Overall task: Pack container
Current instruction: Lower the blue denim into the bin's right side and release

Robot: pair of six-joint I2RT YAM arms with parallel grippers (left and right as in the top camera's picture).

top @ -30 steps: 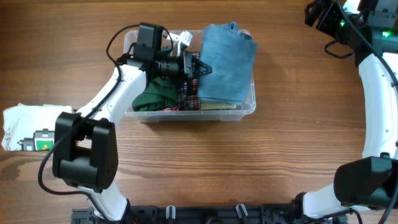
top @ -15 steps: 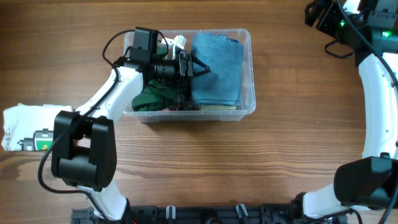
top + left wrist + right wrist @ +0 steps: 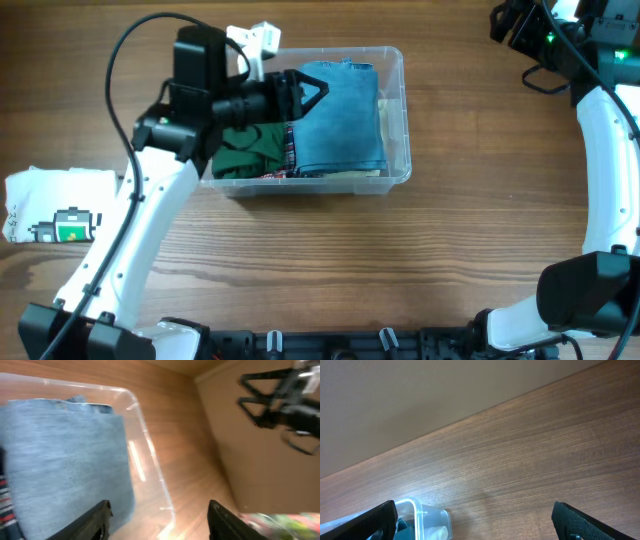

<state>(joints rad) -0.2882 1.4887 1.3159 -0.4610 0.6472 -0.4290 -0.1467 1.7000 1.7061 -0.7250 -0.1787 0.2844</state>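
Overhead view shows the left tool spread and empty, a folded blue cloth just beneath it inside the clear rectangular plastic bin; probably best to rise straight, avoiding snags.

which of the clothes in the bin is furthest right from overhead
The blue folded cloth, toward the container's right end; the plaid piece lies left of it and the dark green garment further left.

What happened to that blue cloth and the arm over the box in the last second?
The blue cloth, draped over the right corner of the container a second ago, slid left and now lies inside. The left hand is open and its arm has risen above the container. The right arm, green garment and white cloth on the table stayed put.
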